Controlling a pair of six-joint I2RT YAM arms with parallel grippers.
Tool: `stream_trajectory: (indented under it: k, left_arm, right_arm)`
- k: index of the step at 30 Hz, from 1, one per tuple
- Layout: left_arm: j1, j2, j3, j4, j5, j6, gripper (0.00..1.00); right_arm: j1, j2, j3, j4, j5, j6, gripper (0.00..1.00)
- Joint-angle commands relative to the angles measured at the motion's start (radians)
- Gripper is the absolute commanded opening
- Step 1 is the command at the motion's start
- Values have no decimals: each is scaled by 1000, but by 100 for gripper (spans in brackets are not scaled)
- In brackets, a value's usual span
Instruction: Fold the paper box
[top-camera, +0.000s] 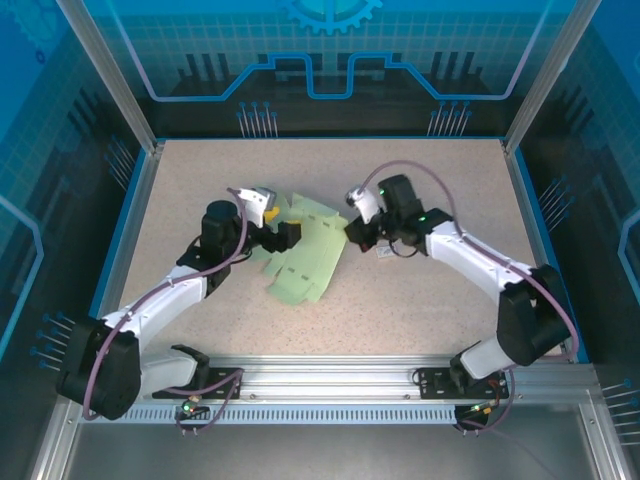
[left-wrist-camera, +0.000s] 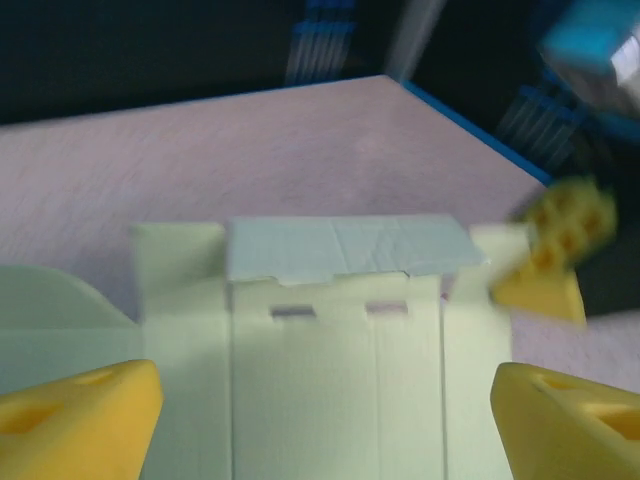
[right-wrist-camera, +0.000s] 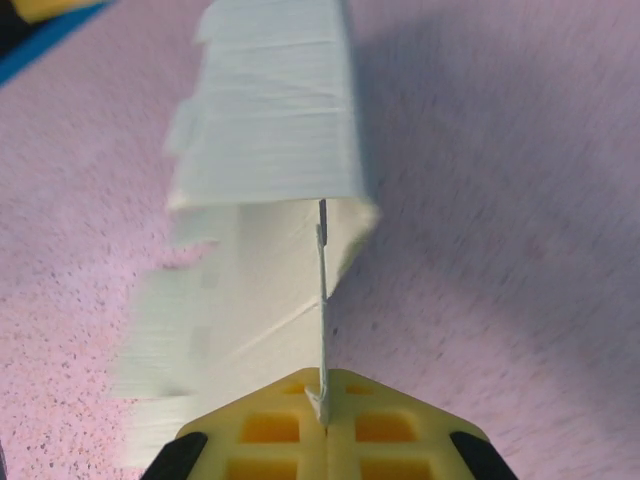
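Jaws of the right gripper (right-wrist-camera: 323, 425) are pressed together on a thin raised edge of the paper box (top-camera: 303, 262), the card standing on end between the yellow pads (right-wrist-camera: 290, 400); jaws of the left gripper (left-wrist-camera: 322, 425) stand wide apart and hold nothing, one yellow fingertip (left-wrist-camera: 85, 420) to each side of the box's middle panels. The box is held partly unfolded above the table (top-camera: 430, 180), with the left gripper at its left side and the right gripper at its right side.

My reading is that the right-hand pinch holds the box up by one wall so that it bends along its crease, which would explain why the sheet curls up and over in the right wrist view; the left gripper is on the move, open, astride the box, though I cannot tell whether its tips touch the card. From the left wrist, the box's far flap stands up, paler, above two small slots (left-wrist-camera: 290, 312); a yellow finger of the right gripper shows at the box's right corner, blurred.

Both wrist views are smeared; the lower parts of the left fingertips are cut off by the frame; from above, the grippers cover the edges of the box that they work on; a small pale thing (top-camera: 385, 252) just right of the box is too small to name.
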Motion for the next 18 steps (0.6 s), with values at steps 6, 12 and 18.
stream_trajectory:
  k: [6, 12, 18]
  left_arm:
    - [-41, 82, 431, -566, 190, 755, 86]
    - [-82, 89, 522, -792, 183, 898, 95]
    - [-155, 102, 521, -795, 32, 1042, 99]
  right_arm:
    - [-18, -83, 71, -187, -152, -228, 0]
    - [-17, -77, 118, -217, -143, -224, 0]
    - [-17, -49, 211, -333, -180, -262, 0]
